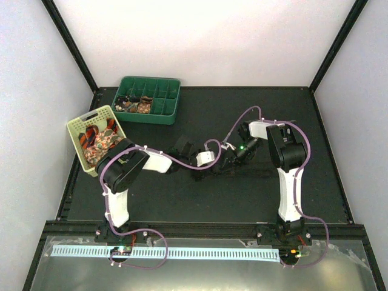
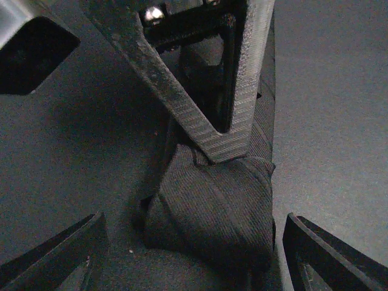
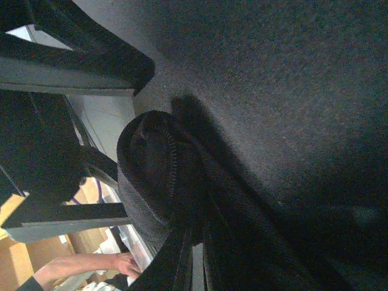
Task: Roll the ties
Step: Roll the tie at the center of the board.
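Note:
A very dark tie (image 2: 212, 209) lies on the black table, one end wound into a roll, its flat tail running away behind. In the top view the tie (image 1: 254, 174) stretches rightward from where both grippers meet mid-table. My right gripper (image 3: 194, 239) is shut on the roll (image 3: 154, 173); its fingers (image 2: 224, 121) reach down onto the roll's far side in the left wrist view. My left gripper (image 2: 195, 224) is open, its fingers (image 2: 60, 254) wide on either side of the roll without touching it. In the top view the left gripper (image 1: 212, 165) faces the right gripper (image 1: 229, 160).
A green compartment tray (image 1: 165, 104) at the back left holds rolled ties. A pale yellow basket (image 1: 76, 130) beside the left arm holds orange-striped and floral ties. A person's hand (image 3: 115, 265) shows beyond the table edge in the right wrist view.

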`<state>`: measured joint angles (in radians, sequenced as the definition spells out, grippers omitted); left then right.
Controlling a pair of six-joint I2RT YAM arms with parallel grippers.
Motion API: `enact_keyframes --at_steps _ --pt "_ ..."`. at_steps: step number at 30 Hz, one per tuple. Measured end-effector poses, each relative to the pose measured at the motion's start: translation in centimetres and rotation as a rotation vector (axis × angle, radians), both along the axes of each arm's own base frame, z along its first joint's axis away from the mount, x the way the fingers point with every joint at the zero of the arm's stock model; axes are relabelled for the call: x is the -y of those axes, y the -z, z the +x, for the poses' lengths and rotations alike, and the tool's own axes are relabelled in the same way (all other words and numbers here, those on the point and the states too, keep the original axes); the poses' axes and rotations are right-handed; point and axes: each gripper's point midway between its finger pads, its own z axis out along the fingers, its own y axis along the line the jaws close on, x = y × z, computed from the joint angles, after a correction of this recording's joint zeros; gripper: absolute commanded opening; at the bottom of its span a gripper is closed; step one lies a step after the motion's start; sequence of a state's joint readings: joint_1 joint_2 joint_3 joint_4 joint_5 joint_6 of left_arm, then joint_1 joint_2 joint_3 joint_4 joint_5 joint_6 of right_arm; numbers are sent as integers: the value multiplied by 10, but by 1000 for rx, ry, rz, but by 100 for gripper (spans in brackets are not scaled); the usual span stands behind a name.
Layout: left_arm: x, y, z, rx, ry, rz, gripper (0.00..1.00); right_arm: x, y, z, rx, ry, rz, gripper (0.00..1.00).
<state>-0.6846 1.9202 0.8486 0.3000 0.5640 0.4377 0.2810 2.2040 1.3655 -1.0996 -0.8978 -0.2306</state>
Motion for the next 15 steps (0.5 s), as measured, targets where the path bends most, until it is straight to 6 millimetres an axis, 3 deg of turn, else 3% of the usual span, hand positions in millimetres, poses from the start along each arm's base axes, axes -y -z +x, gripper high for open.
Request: enact_keyframes --at_steps 9,15 --pt "7 -2 -15 20 126 -41 73 0 0 0 5 -7 2 4" --pt "14 4 -12 33 115 -23 53 0 1 0 3 -7 1 5"
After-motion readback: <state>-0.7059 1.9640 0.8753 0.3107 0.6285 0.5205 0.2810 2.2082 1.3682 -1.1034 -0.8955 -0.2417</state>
